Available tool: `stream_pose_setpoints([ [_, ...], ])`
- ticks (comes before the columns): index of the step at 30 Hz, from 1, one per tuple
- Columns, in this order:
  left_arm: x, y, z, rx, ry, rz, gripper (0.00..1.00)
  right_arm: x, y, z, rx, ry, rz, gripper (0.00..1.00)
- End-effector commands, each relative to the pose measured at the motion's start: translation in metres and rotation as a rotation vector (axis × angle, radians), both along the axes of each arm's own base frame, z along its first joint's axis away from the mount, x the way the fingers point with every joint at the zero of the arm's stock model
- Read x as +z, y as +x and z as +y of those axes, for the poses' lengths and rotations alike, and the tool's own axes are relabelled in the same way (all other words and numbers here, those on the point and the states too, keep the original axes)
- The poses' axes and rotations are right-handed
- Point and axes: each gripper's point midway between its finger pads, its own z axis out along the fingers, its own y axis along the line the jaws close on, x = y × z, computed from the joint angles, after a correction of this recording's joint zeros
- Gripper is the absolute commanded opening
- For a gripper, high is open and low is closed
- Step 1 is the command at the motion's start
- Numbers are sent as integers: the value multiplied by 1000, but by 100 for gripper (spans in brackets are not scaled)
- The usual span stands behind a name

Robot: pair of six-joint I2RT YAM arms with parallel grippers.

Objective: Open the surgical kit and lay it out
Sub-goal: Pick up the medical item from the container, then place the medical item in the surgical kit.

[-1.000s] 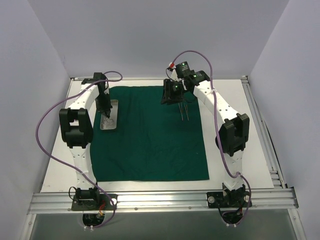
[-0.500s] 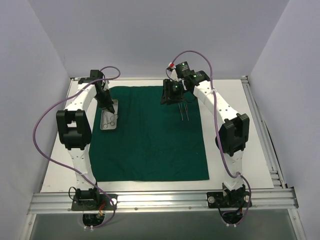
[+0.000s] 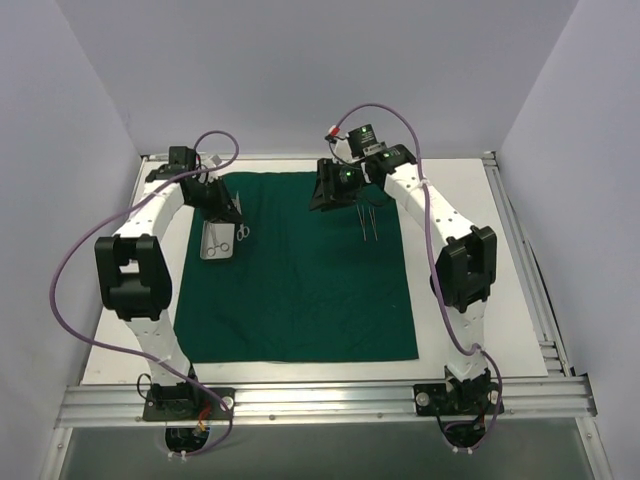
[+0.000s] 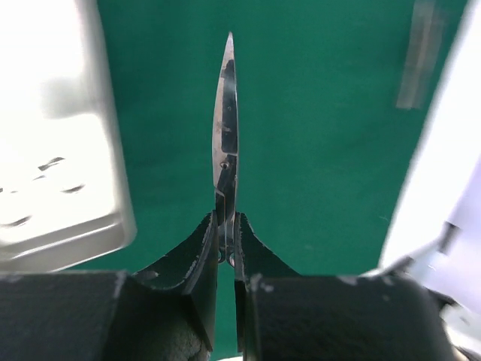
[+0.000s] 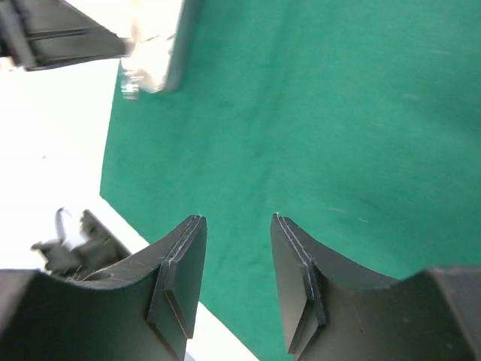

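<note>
Scissors (image 4: 226,113) held clear of the steel tray (image 3: 213,250).
Left pincer (image 4: 225,223) clamps them for placing on the green cloth (image 3: 300,290); right pincer (image 5: 237,226) released, empty.

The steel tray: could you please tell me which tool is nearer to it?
Left. The left tool, gripping scissors, is beside the steel tray; the right tool is far across the green cloth.

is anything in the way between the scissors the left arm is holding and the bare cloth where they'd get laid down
Nothing visible. The left fingers hold the scissors just beside the tray, and the cloth next to them is bare. The two tools already laid out sit well off, by the right fingers.
</note>
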Motion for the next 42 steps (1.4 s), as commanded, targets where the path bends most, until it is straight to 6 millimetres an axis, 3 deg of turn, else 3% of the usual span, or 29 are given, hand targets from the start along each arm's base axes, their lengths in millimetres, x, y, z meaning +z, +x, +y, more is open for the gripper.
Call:
stream_pose_setpoints([
  [1,54,3,-36,-103,-234,-185,2,47,-30,36,191,184,-61,41],
  [2,71,1,-45,-145,-290,-241,2,52,-31,41,210,210,-77,41],
  [7,92,-30,-80,-269,-410,-291,2,71,-50,56,286,326,-95,44],
  [9,102,-43,-90,-313,-454,-302,2,88,-49,65,287,415,-131,46],
  [10,106,-49,-96,-317,-489,-289,2,81,-56,66,297,440,-99,48],
  [11,110,-56,-106,-345,-513,-312,2,95,-55,69,310,486,-154,50],
  [13,127,-63,-119,-379,-600,-347,2,94,-57,72,294,522,-125,52],
  [14,135,-72,-128,-406,-630,-357,2,103,-55,73,301,552,-160,52],
  [23,149,-100,-143,-472,-739,-370,2,113,-57,75,261,609,-160,51],
  [27,152,-104,-143,-484,-747,-375,2,107,-61,76,256,615,-141,50],
  [30,154,-108,-144,-493,-759,-382,2,109,-67,79,270,635,-128,45],
  [33,155,-109,-145,-495,-778,-383,2,110,-70,80,270,655,-121,29],
  [34,157,-108,-145,-494,-785,-391,2,111,-70,80,268,657,-125,16],
  [37,157,-108,-145,-493,-783,-394,3,109,-66,80,256,641,-119,0],
  [38,156,-105,-142,-480,-777,-395,8,107,-65,80,248,634,-118,0],
  [39,155,-102,-141,-460,-767,-399,32,105,-63,80,238,623,-115,0],
  [40,153,-100,-138,-449,-757,-399,42,93,-57,78,205,578,-107,0],
  [42,154,-97,-131,-426,-732,-416,49,95,-47,77,182,549,-134,0],
])
